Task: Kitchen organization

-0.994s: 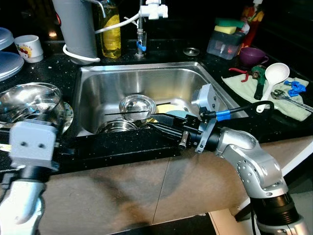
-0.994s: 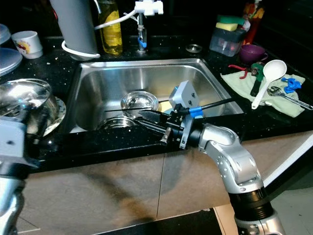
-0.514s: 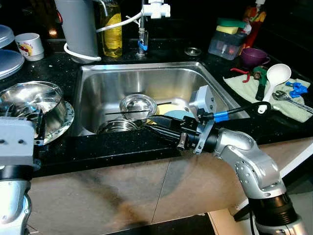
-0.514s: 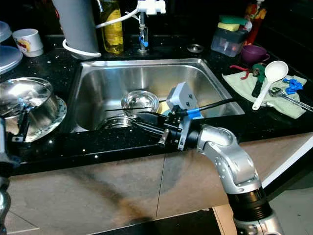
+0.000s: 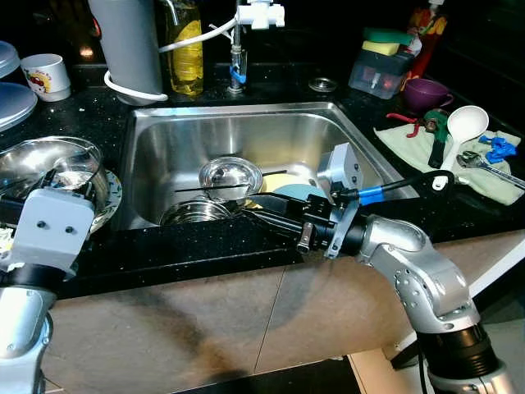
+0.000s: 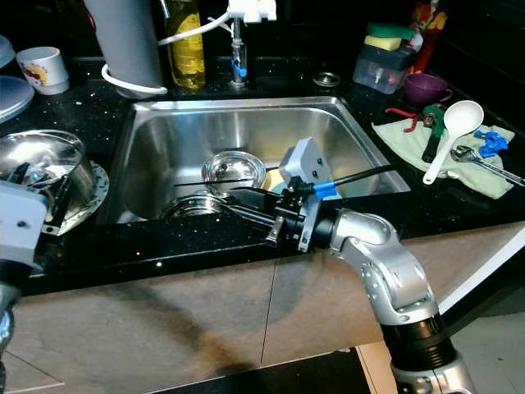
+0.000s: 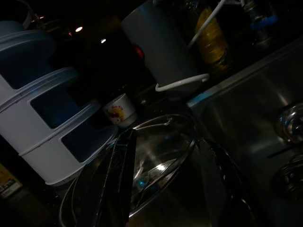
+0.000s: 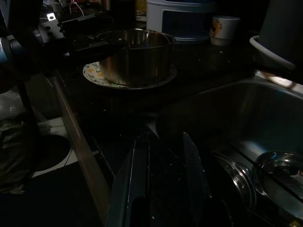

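Note:
A steel pot (image 5: 51, 164) stands on a flowered plate (image 8: 92, 74) on the black counter, left of the sink (image 5: 246, 123). My left gripper (image 7: 170, 184) is open, one finger on each side of the pot's near rim. In the sink lie a small steel bowl (image 5: 231, 175), a flat steel dish (image 5: 195, 212), a teal plate (image 5: 300, 191) and a thin black stick (image 5: 221, 187). My right gripper (image 5: 253, 210) is held over the counter strip in front of the sink. It is open with nothing between its fingers (image 8: 137, 184).
Behind the sink stand a grey jug (image 5: 127, 45), a yellow bottle (image 5: 185, 45) and the tap (image 5: 246, 25). A mug (image 5: 47, 75) and white stacked containers (image 7: 42, 118) are at the back left. A green cloth (image 5: 410, 139) on the right holds a white ladle (image 5: 461, 127) and tools.
My left gripper has moved up to the pot's rim. The right arm has stayed almost still at the sink's front edge.

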`<state>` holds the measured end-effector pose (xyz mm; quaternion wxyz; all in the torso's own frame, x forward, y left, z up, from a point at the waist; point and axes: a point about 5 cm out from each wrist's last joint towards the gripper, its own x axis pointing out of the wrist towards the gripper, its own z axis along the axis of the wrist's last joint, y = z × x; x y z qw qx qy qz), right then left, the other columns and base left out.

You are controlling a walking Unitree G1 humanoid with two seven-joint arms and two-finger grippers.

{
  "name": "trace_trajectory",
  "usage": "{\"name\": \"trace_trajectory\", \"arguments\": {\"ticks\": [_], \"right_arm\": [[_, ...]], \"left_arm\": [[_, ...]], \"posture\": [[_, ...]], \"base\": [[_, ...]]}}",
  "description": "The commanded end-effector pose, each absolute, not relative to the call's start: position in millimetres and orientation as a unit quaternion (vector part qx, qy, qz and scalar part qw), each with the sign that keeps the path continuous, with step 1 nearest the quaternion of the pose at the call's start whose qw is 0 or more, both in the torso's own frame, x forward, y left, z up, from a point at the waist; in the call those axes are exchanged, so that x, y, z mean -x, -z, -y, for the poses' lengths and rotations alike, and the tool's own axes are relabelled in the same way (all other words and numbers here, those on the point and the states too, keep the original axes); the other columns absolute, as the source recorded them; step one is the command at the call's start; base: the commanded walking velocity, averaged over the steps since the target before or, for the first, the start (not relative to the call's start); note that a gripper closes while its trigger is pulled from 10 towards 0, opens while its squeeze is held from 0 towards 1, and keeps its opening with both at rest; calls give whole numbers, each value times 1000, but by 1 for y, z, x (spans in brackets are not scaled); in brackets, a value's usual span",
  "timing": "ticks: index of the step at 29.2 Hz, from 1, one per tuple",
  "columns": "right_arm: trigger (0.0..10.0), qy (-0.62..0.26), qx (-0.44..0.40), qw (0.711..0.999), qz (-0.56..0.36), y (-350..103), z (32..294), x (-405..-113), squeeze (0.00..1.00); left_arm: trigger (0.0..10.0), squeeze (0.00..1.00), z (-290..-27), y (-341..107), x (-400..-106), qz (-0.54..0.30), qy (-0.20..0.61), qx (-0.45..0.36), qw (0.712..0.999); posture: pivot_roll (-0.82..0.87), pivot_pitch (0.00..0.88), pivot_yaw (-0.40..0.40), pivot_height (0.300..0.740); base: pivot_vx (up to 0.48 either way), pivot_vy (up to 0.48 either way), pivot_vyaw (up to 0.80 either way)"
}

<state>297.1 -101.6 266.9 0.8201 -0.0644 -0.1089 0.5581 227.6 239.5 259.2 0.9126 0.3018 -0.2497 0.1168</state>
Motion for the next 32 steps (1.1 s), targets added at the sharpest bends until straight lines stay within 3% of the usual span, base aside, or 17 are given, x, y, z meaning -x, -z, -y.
{"name": "trace_trajectory", "arguments": {"ticks": [1, 3, 4, 5, 6, 7, 8, 32], "right_arm": [[10000, -560, 60, 819, 107, -268, 103, -298, 0], [10000, -561, 60, 819, 106, -268, 103, -298, 0], [10000, -561, 61, 819, 106, -268, 103, -298, 0], [10000, -561, 61, 819, 106, -268, 103, -298, 0], [10000, -561, 61, 819, 106, -268, 103, -298, 0], [10000, -561, 61, 819, 106, -268, 103, -298, 0], [10000, -561, 61, 819, 107, -268, 103, -298, 0], [10000, -560, 59, 819, 109, -269, 102, -300, 0]], "left_arm": [[10000, 0, -244, -259, -227, 243, -126, -315, 908], [10000, 0, -247, -258, -226, 237, -135, -320, 907], [5725, 0, -249, -257, -227, 232, -141, -323, 907], [4235, 0, -250, -257, -227, 228, -143, -324, 907], [4235, 0, -250, -257, -227, 228, -143, -324, 907], [510, 0, -251, -257, -228, 226, -145, -325, 907], [0, 0, -252, -257, -228, 225, -144, -326, 907], [0, 0, -260, -256, -245, 221, -137, -357, 897]], "posture": [[17, 182, -74, 740], [17, 182, -74, 740], [17, 181, -75, 740], [18, 180, -75, 740], [18, 180, -75, 740], [18, 180, -75, 740], [18, 180, -75, 740], [17, 160, -76, 740]], "base": [[0, 0, 0], [0, 0, 0], [0, 0, 0], [0, 0, 0], [0, 0, 0], [0, 0, 0], [0, 0, 0], [0, 0, 0]]}}
